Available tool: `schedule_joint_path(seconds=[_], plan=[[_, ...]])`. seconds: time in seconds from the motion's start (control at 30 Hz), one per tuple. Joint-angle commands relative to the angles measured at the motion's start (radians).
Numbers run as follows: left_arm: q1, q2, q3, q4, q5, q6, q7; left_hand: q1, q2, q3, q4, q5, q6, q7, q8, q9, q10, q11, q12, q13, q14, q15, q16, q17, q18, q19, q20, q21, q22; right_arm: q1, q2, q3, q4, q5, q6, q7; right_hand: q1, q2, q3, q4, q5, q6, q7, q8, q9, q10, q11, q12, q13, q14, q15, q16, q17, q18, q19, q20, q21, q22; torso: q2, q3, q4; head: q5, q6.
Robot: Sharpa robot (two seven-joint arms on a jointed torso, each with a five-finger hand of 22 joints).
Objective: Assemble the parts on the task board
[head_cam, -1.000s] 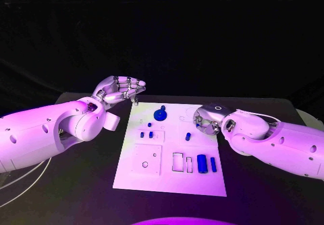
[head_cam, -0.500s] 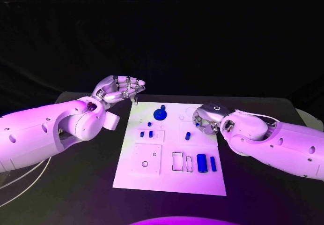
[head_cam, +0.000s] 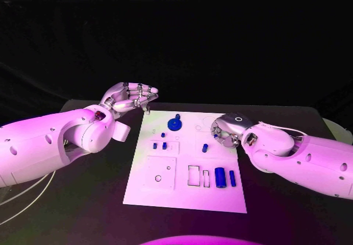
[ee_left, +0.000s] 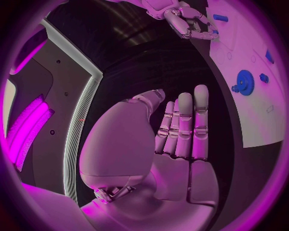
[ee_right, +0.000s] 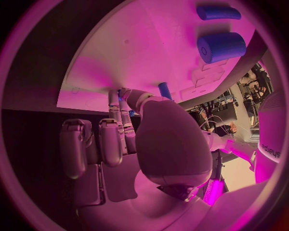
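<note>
The white task board [head_cam: 187, 190] lies in the middle of the table. A blue gear [head_cam: 175, 124] sits near its far edge, small blue pegs [head_cam: 159, 146] lie left of centre, and another peg [head_cam: 205, 148] lies at mid-board. A thick blue cylinder [head_cam: 220, 177] and a slim one [head_cam: 232, 177] lie at the near right. My right hand [head_cam: 224, 131] hovers low over the board's right edge, fingers curled, with a small blue part [ee_right: 131, 113] pinched between thumb and fingers. My left hand [head_cam: 132, 97] hangs above the far left corner and holds nothing [ee_left: 180, 130].
Square and round recesses [head_cam: 159, 173] mark the board's near left. Black table [head_cam: 96, 204] surrounds the board. In the right wrist view the thick cylinder [ee_right: 221, 46] and the slim cylinder [ee_right: 218, 12] lie beyond my fingers.
My right hand and forearm have barely moved at the board's right edge. The left hand and the parts on the board have not moved.
</note>
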Motion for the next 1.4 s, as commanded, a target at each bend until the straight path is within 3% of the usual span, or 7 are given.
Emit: schedule_joint_path(seconds=[0.03,0.3,0.6,0.93,1.17,1.4], plan=[[0.001,0.001,0.001,0.002,0.006,0.009,-0.003,0.007,-0.005,0.006,0.002,0.006,-0.005,0.002,-0.001,-0.001,-0.007,0.000,0.002,-0.001,-0.006,0.002,-0.004,-0.001,0.014,0.000,-0.001,-0.006,-0.002,0.002,-0.008,0.003,0.011,-0.017,-0.041,-0.022,-0.011,-0.003,-0.001,-0.003,-0.004,0.010,0.001,0.003,0.001,0.006,-0.006,-0.006,-0.004,0.043,-0.007,0.001,0.000,-0.012,0.054,-0.008,0.003,0.218,0.000,0.0005,-0.0008,0.001,0.003],[0.001,0.001,0.001,0.001,0.006,0.008,-0.005,0.007,-0.005,0.007,0.002,0.006,-0.006,0.002,-0.002,-0.002,-0.010,0.000,0.002,-0.002,-0.008,0.002,-0.004,-0.002,0.014,0.000,0.000,-0.006,-0.002,0.008,-0.040,0.009,0.052,-0.016,-0.077,-0.027,-0.013,-0.003,-0.001,-0.003,-0.005,0.010,0.000,0.003,0.001,0.007,-0.006,-0.006,-0.004,0.043,-0.007,0.001,0.002,-0.013,0.056,-0.008,0.009,0.220,0.000,0.0010,-0.0004,0.002,0.003],[0.001,0.001,0.001,0.001,0.007,0.008,-0.004,0.008,-0.005,0.007,0.001,0.006,-0.007,0.003,-0.002,-0.002,-0.011,0.001,0.002,-0.002,-0.009,0.003,-0.005,-0.003,0.014,-0.001,0.000,-0.007,-0.002,0.011,-0.088,0.017,0.153,-0.011,-0.119,-0.037,-0.016,-0.004,-0.002,-0.003,-0.006,0.011,-0.001,0.004,0.002,0.009,-0.007,-0.007,-0.004,0.044,-0.008,0.002,0.004,-0.015,0.059,-0.008,0.014,0.223,0.000,0.0011,-0.0025,0.005,0.004],[0.000,0.005,0.001,0.000,0.012,0.010,-0.003,0.008,-0.006,0.009,0.001,0.006,-0.008,0.004,-0.002,-0.003,-0.015,0.002,0.003,-0.003,-0.011,0.004,-0.005,-0.004,0.014,-0.002,0.001,-0.007,-0.002,0.008,-0.062,0.019,0.253,0.009,-0.152,-0.021,-0.018,-0.005,-0.003,-0.003,-0.007,0.012,-0.001,0.004,0.003,0.010,-0.007,-0.008,-0.004,0.044,-0.008,0.002,0.002,-0.015,0.060,-0.008,0.015,0.224,0.000,0.0007,0.0007,0.012,0.008],[0.000,0.007,0.001,0.001,0.013,0.010,-0.002,0.008,-0.007,0.009,0.000,0.007,-0.009,0.004,-0.002,-0.003,-0.018,0.003,0.003,-0.003,-0.012,0.004,-0.005,-0.005,0.014,-0.003,0.001,-0.008,-0.002,-0.002,-0.012,0.018,0.285,0.018,-0.163,-0.003,-0.019,-0.006,-0.003,-0.004,-0.007,0.012,-0.001,0.004,0.003,0.010,-0.007,-0.008,-0.004,0.043,-0.008,0.001,0.001,-0.014,0.058,-0.008,0.012,0.222,0.001,-0.0008,-0.0012,0.041,0.000],[0.000,0.011,0.001,0.003,0.017,0.010,-0.002,0.008,-0.007,0.009,0.000,0.007,-0.009,0.004,-0.002,-0.003,-0.018,0.003,0.003,-0.003,-0.012,0.004,-0.005,-0.005,0.014,-0.003,0.001,-0.008,-0.002,-0.032,0.043,0.014,0.267,0.027,-0.163,0.013,-0.019,-0.006,-0.002,-0.004,-0.007,0.012,-0.001,0.004,0.003,0.010,-0.007,-0.008,-0.004,0.043,-0.008,0.001,0.001,-0.014,0.058,-0.009,0.011,0.221,0.001,-0.0013,-0.0019,0.067,-0.013]])
